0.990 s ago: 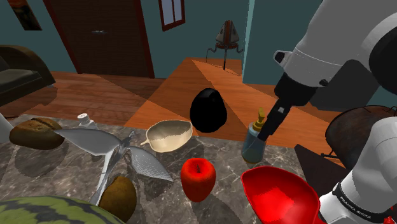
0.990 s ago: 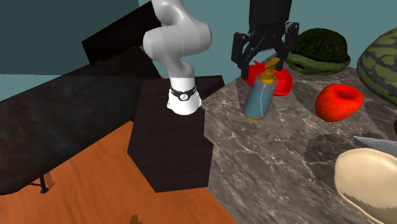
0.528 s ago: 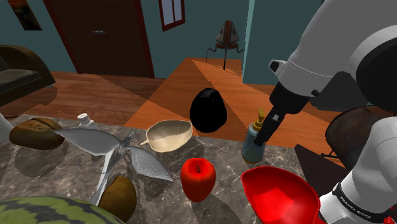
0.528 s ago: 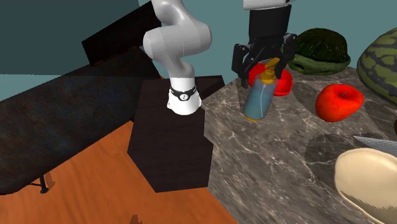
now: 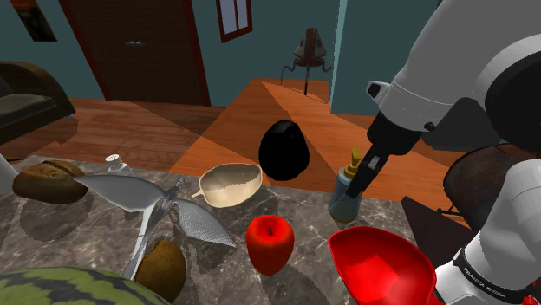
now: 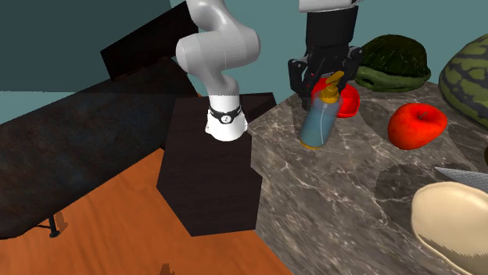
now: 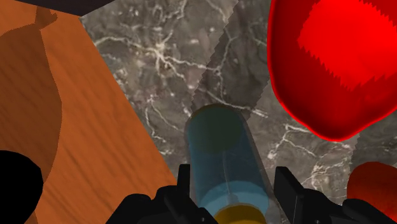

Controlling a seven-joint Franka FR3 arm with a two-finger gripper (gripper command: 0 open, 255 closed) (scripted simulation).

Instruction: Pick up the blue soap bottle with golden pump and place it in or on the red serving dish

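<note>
Centre right: all-black gripper (image 7: 230, 188) clasping translucent blue soap bottle with golden pump (image 5: 344, 201) below its neck, for lifting into red serving dish (image 5: 381, 264), lower right.

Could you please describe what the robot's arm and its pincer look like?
The arm is glossy white, built from rounded, tube-like links with dark joints. A black band bearing a small light marking circles its lowest white segment, just above the dark box stand. The pincer is entirely black and angular, mounted on a black wrist block.
</note>
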